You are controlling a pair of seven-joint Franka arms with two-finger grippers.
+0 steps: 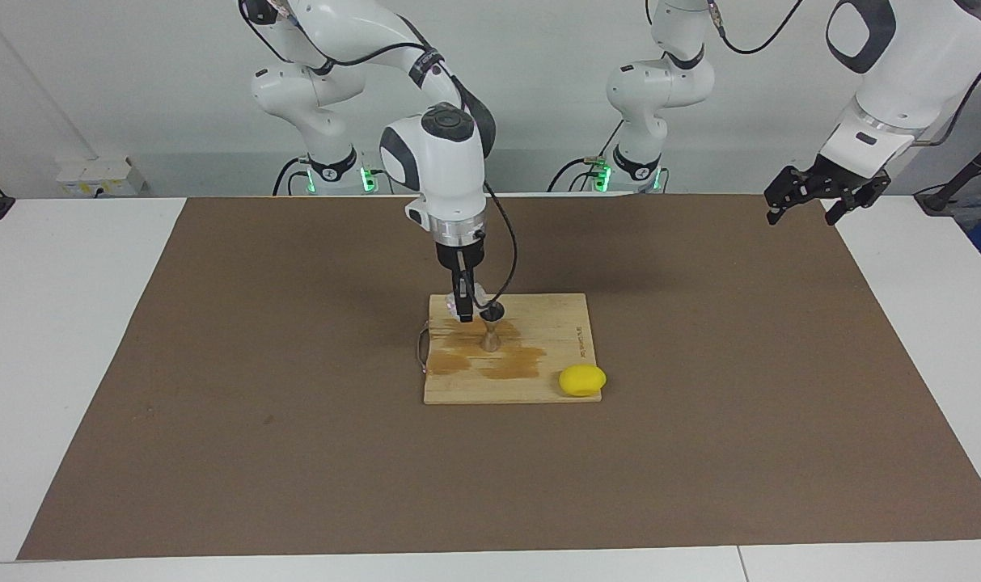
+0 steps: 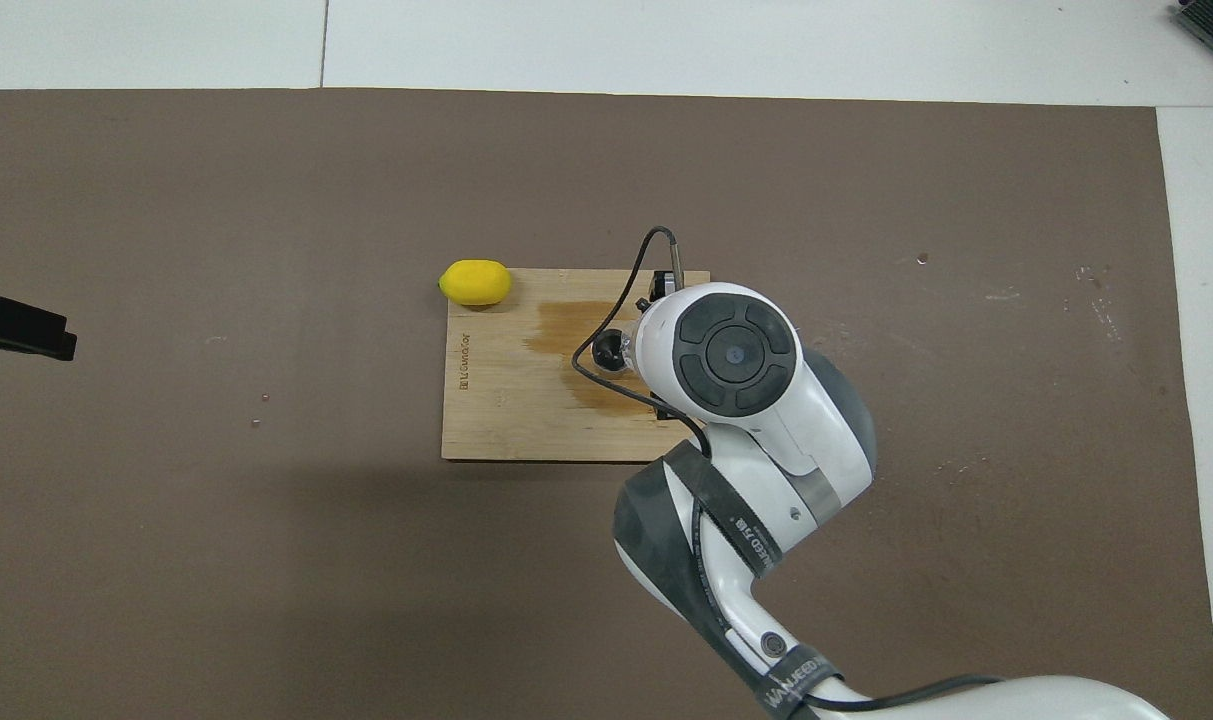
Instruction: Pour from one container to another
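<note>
Two containers: glass cup (image 1: 467, 302) tipped beside jigger (image 1: 490, 329) mouth, toward right arm's end
Right gripper (image 1: 463, 309): clamped on cup
Left gripper (image 1: 822, 196): open, waiting

The wooden cutting board (image 2: 511, 400) carries a small dark printed mark along the short edge toward the left arm's end of the tabletop — in the overhead view at about nine o'clock from the board's middle, running lengthwise along that edge; its letters cannot be made out. The same mark shows in the facing view at about three o'clock on the board (image 1: 539, 311), equally unreadable. The right arm's dark strap (image 2: 756, 535) bears pale lettering, and a second band (image 2: 801, 680) nearer its base does too — neither can be read with certainty.
</note>
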